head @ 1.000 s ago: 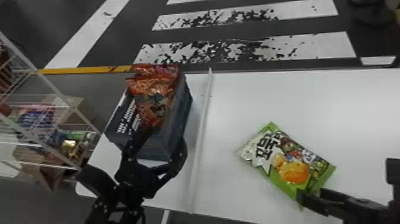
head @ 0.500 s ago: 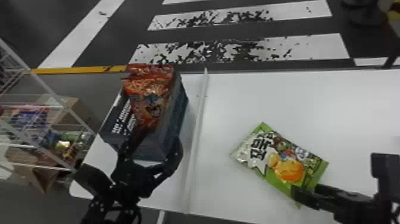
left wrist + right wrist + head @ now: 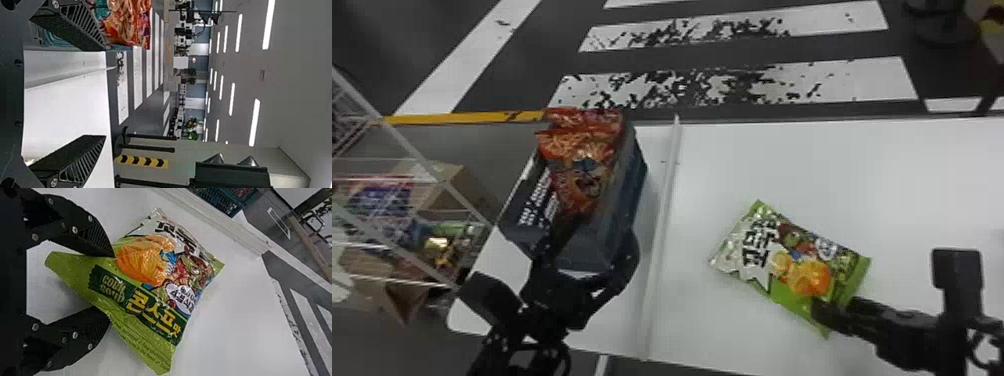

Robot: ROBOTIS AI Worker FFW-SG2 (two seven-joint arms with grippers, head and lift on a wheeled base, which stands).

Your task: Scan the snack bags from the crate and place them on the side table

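Head view: the green snack bag (image 3: 789, 260) wants a gentle pinch

From where I stand, the wire rack (image 3: 414, 150) is farthest left. Next comes the dark crate (image 3: 627, 195) on the white table (image 3: 832, 165), with orange-red snack bags (image 3: 582, 165) poking out of its top. They look light and limp, their shiny film creased, so I'd expect them to slide under a careless squeeze. I'd take one by its upper edge and draw it straight up, sparing whatever crunchy stuff is inside.

The left gripper (image 3: 103, 93) is at the crate's near end, its fingers spread wide with nothing between them that I can make out.

Right of the raised strip (image 3: 662, 225), the green bag lies flat on the table, printed face up, plump in the middle and thin along its sealed ends. It can't weigh much. The film looks slick, and the filling would probably crumble under a hard grip on that bulge.

Over on the right, the right gripper (image 3: 109, 284) has its fingers well apart, astride the bag's near green end, one of them lying over the film. That seems a sensible place to me: close on the flat seal, softly but far enough in that it doesn't slip, then tilt the bag for scanning without crushing it.
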